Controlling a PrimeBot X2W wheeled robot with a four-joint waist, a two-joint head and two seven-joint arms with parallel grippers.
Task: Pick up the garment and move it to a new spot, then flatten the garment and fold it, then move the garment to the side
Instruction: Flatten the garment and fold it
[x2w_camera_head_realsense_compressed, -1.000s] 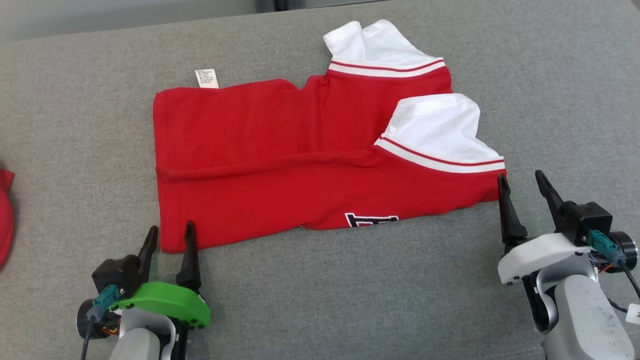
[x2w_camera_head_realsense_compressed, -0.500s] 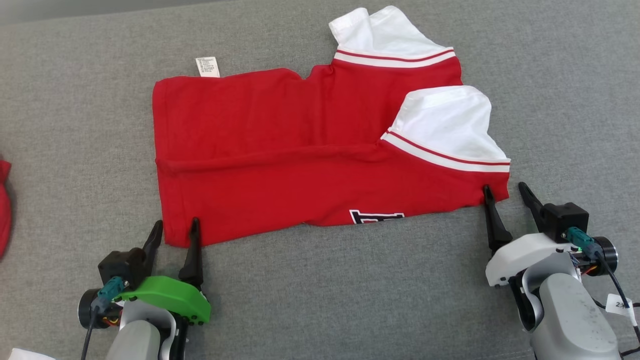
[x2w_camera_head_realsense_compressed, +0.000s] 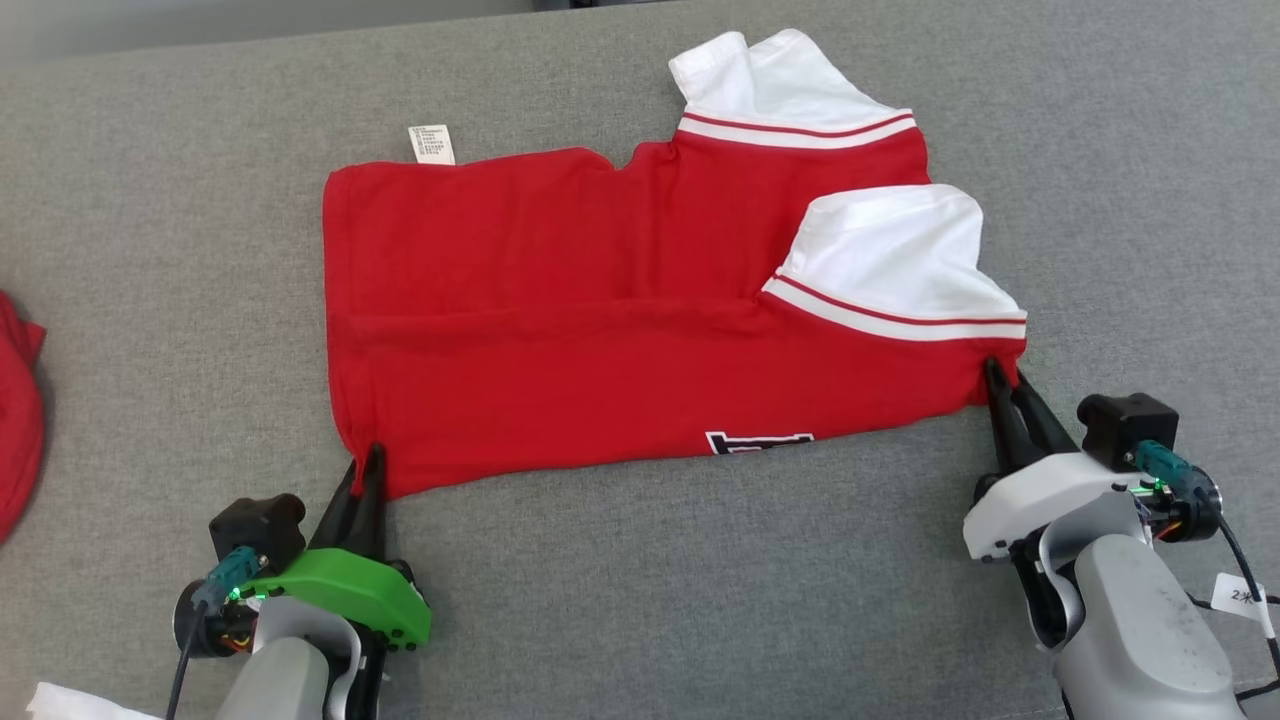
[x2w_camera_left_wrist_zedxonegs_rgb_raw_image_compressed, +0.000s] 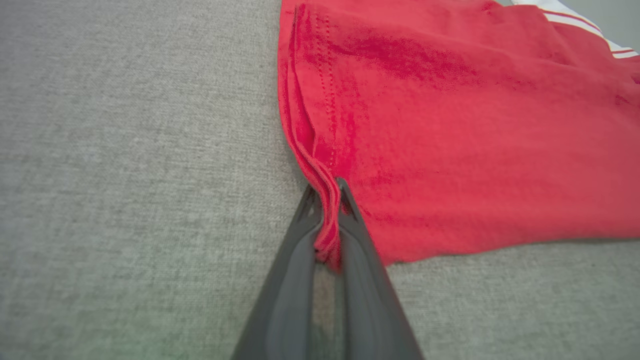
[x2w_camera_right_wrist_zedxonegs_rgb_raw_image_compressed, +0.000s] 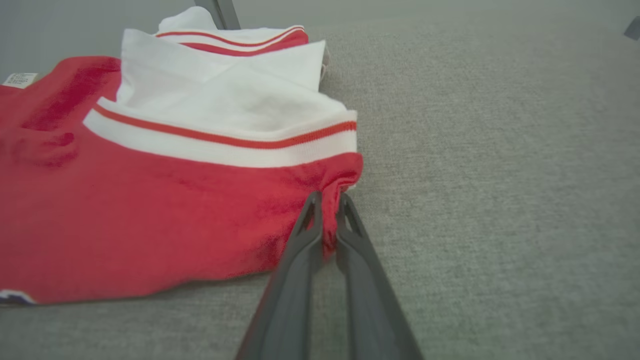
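the red shirt (x2w_camera_head_realsense_compressed: 600, 330) lies flat and folded over on the grey cloth counter (x2w_camera_head_realsense_compressed: 700, 560). the left claw (x2w_camera_head_realsense_compressed: 366, 458) is pinching its near hem corner, and the right claw (x2w_camera_head_realsense_compressed: 998, 372) is pinching the near corner just below the white sleeve (x2w_camera_head_realsense_compressed: 890, 250). the shirt looks light, soft and limp and will likely sag between the two holds, so these layered corners seem the surest places to grip.

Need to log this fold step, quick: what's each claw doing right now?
Left claw: closed on the shirt's near hem corner.
Right claw: closed on the shirt's near collar-end corner.
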